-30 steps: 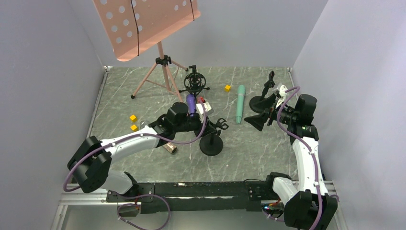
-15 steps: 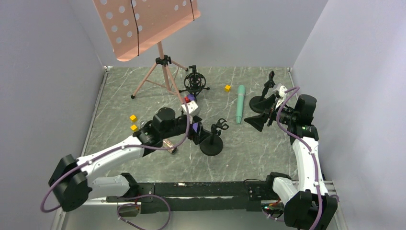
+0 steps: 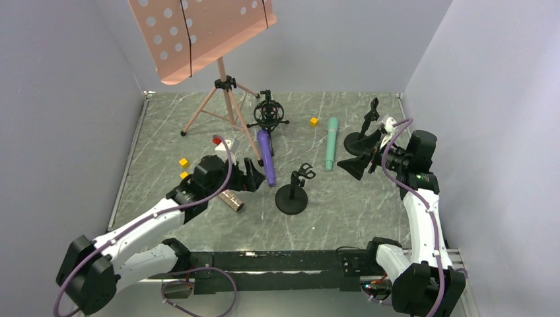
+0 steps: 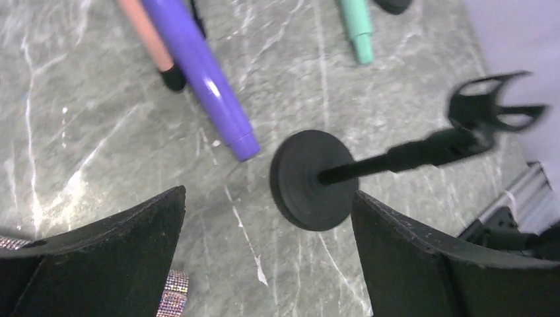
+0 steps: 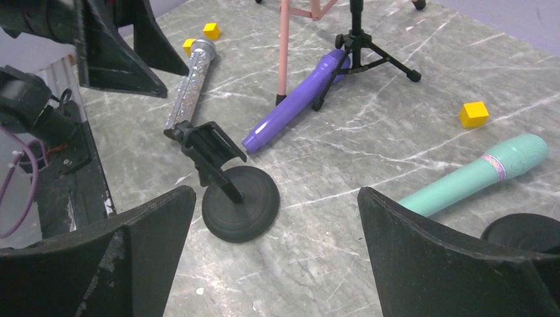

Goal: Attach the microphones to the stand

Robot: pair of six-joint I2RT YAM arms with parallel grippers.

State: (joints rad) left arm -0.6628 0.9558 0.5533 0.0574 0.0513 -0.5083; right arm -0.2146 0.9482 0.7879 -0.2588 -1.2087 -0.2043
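Note:
The purple microphone (image 3: 266, 157) (image 4: 198, 66) (image 5: 297, 105) lies flat on the table beside a pink tripod leg. To its right lies the mint-green microphone (image 3: 330, 152) (image 5: 475, 175) (image 4: 356, 26). The glittery microphone (image 3: 232, 200) (image 5: 191, 82) lies near my left arm. A black stand with a round base (image 3: 291, 198) (image 4: 314, 178) (image 5: 241, 211) carries an empty clip (image 3: 304, 173) (image 4: 495, 112) (image 5: 205, 142). My left gripper (image 3: 251, 173) (image 4: 269, 195) is open and empty, just left of the purple microphone's near end. My right gripper (image 3: 363, 153) (image 5: 275, 193) hangs open and empty right of the mint one.
A pink music stand (image 3: 198, 33) on tripod legs (image 3: 224, 105) stands at the back left. A shock-mount tripod (image 3: 269, 113) is behind the purple microphone. A second black stand (image 3: 362, 139) is at the back right. Yellow cubes (image 3: 183, 162) (image 3: 314, 121) (image 5: 474, 113) lie scattered.
My left gripper opened; the purple microphone still lies on the table. The left arm pulled back to the left and nearer. The right arm has not moved.

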